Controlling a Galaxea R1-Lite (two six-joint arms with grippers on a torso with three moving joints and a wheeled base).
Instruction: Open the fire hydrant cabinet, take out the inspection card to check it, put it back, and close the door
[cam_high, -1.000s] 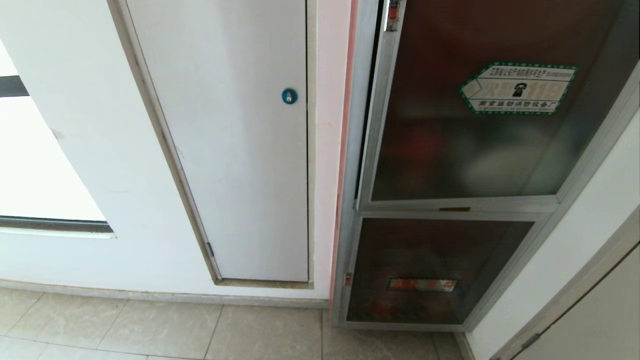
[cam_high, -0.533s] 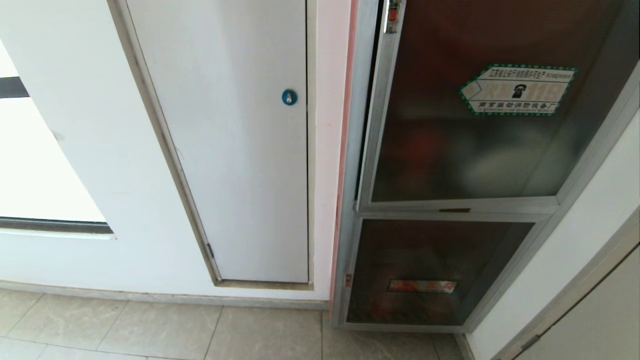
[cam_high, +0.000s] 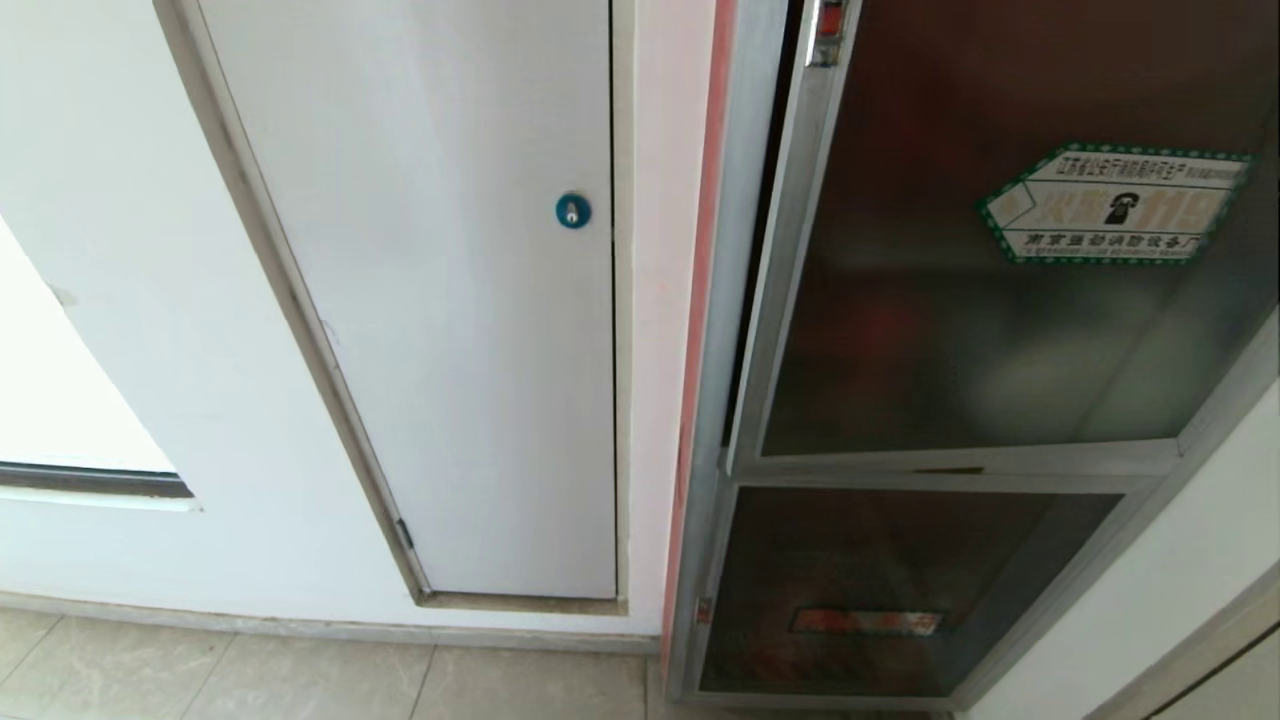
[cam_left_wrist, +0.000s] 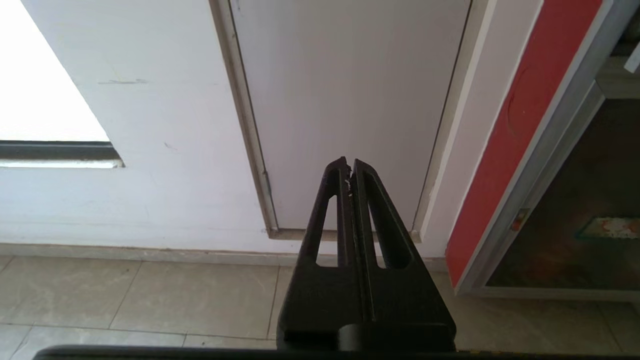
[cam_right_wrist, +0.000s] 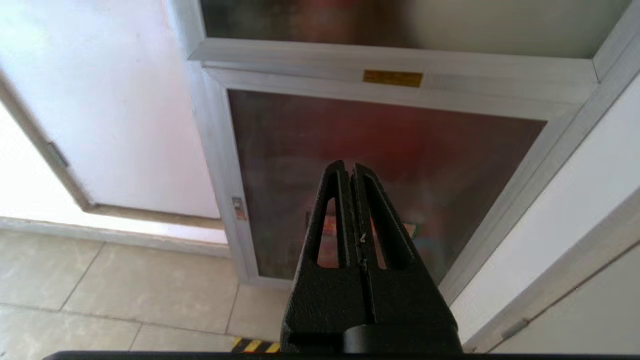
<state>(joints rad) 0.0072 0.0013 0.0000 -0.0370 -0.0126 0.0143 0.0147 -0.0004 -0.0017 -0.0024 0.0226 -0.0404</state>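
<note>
The tall silver-framed fire hydrant cabinet (cam_high: 745, 300) stood at the right of the head view, its dark tinted glass door (cam_high: 960, 300) with the green-edged "119" sticker barely ajar at the left edge. No inspection card could be made out. The left gripper (cam_left_wrist: 348, 167) and right gripper (cam_right_wrist: 348, 169) hung clenched and empty, well apart from the door. Judging by this, every step remained.

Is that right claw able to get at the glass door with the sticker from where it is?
Probably not yet. The right claw, shut, points at the lower glass panel; the door sits higher. Nothing blocks the way.
</note>
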